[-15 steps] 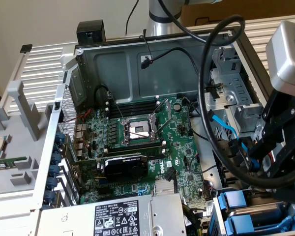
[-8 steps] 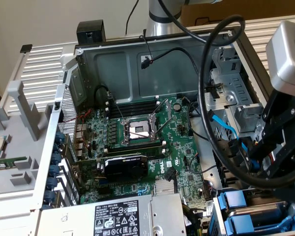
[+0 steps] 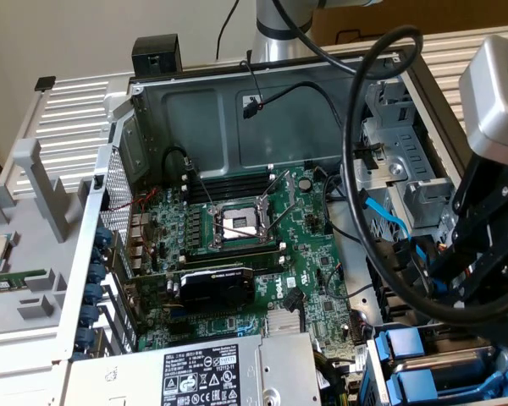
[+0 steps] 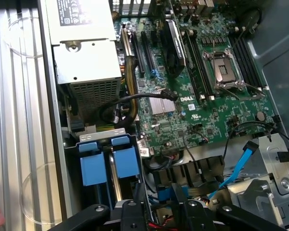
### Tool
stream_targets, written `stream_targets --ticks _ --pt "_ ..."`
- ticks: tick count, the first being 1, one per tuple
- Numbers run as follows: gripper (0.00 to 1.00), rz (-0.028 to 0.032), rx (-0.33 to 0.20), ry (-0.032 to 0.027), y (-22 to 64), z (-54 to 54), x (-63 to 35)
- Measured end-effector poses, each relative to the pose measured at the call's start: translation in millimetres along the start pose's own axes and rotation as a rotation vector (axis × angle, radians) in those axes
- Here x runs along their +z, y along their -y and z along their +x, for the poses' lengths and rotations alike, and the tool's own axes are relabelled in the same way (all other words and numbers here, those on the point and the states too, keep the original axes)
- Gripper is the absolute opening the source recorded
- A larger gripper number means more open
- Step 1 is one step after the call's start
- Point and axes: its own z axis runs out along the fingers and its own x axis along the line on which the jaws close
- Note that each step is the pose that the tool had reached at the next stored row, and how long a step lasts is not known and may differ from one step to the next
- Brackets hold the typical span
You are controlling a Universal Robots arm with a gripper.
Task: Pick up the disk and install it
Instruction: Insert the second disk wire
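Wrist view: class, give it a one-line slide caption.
Gripper above blue drive trays beside the motherboard in an open computer case.

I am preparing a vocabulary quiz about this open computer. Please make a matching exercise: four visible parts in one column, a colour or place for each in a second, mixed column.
Things:
1. power supply box
2. processor socket
3. drive trays
4. flat data cable

Descriptions:
A. light blue ribbon near the metal drive cage
B. silver, with a black-and-white warning label
C. middle of the green motherboard
D. bright blue plastic, side by side

Pairs: 1-B, 2-C, 3-D, 4-A
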Motion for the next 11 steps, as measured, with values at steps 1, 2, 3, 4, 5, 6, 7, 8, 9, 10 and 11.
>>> stream_targets --ticks 1,2,3,4,5,6,7,8,9,10,11 --pt "0.35 -0.0001 0.0 0.0004 0.0 0.0 -0.1" --pt "0.33 -0.0003 0.0 0.001 0.0 0.0 -0.1" --pt "0.33 -0.0004 0.0 0.0018 0.0 0.0 -0.2" --pt "0.25 -0.0007 -0.001 0.0027 0.0 -0.1 -0.3" --pt "0.25 -0.0009 -0.001 0.0034 0.0 -0.1 -0.4" --pt "0.25 -0.001 -0.001 0.0041 0.0 -0.1 -0.5" --pt "0.23 -0.0012 -0.001 0.005 0.0 -0.1 -0.5" --pt "0.23 -0.0014 -0.001 0.0058 0.0 -0.2 -0.7" --pt "0.16 -0.0016 -0.002 0.0067 0.0 -0.2 -0.9" --pt "0.16 -0.0018 -0.002 0.0074 -0.1 -0.3 -1.1" --pt "0.16 -0.002 -0.002 0.008 -0.2 -0.3 -1.3"
